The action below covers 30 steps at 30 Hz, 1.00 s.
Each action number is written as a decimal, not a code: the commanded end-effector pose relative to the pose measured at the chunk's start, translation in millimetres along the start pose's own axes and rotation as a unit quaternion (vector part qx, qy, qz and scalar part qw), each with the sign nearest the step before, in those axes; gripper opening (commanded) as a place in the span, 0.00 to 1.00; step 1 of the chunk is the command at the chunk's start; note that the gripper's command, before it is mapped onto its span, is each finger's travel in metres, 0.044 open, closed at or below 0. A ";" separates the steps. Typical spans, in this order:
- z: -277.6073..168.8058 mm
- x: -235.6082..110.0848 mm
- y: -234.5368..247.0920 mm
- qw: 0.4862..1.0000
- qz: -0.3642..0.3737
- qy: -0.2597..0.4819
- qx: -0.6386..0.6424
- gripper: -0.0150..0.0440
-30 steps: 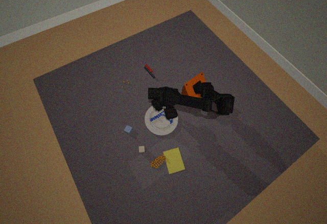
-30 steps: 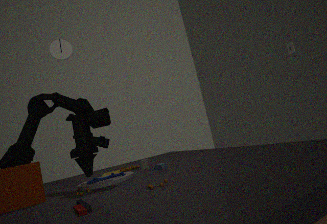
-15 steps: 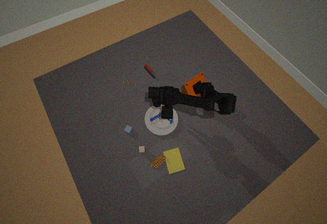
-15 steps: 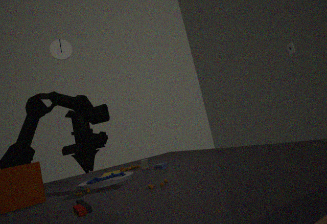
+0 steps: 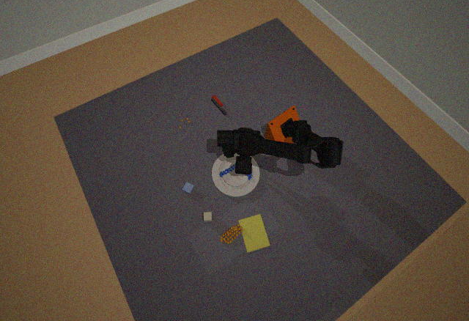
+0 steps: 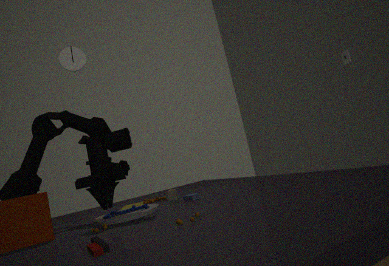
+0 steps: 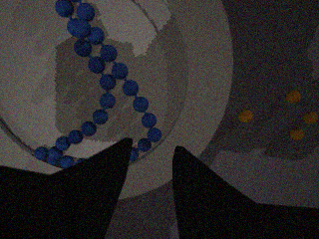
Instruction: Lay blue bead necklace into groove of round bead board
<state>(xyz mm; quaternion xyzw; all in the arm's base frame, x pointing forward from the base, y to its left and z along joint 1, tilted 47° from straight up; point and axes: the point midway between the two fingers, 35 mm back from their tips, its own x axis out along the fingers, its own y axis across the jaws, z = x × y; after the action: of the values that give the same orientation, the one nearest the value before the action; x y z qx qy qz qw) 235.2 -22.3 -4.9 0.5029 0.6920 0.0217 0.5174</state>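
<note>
The round bead board (image 5: 237, 191) (image 6: 125, 218) (image 7: 211, 65) is pale and has a ring-shaped groove. The blue bead necklace (image 5: 227, 171) (image 6: 127, 210) (image 7: 120, 70) lies on it. In the wrist view two strands run close together across the inner disc at the top, then spread into a loop. Beads at the loop's near end lie along the groove's near side, partly hidden by a finger. My gripper (image 6: 107, 208) (image 7: 153, 149) is partly open and empty, just above the board's near rim. The arm hides part of the necklace in the top view.
Loose orange beads (image 6: 179, 221) (image 7: 245, 117) lie beyond the board. A red and grey tool (image 5: 218, 102) (image 6: 95, 249) lies nearby. An orange block (image 5: 281, 130) (image 6: 25, 222) is by the arm. A blue block (image 5: 187, 187), cream cube (image 5: 207, 216), orange bead string (image 5: 231, 234) and yellow pad (image 5: 254, 234) are also there.
</note>
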 end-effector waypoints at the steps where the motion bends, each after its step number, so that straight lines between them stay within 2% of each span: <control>1: -0.7 7.8 -0.3 1.000 0.002 0.002 0.004 0.46; 16: -2.0 24.7 -0.4 1.000 0.003 0.004 0.006 0.46; 21: -1.7 21.9 0.0 1.000 0.001 0.002 0.003 0.25; 30: -1.7 21.9 0.0 1.000 0.001 0.002 0.003 0.25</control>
<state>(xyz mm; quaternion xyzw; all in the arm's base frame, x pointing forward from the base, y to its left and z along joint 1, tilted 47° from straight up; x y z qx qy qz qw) 234.5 -6.0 -20.0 0.5044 0.6935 0.0200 0.5141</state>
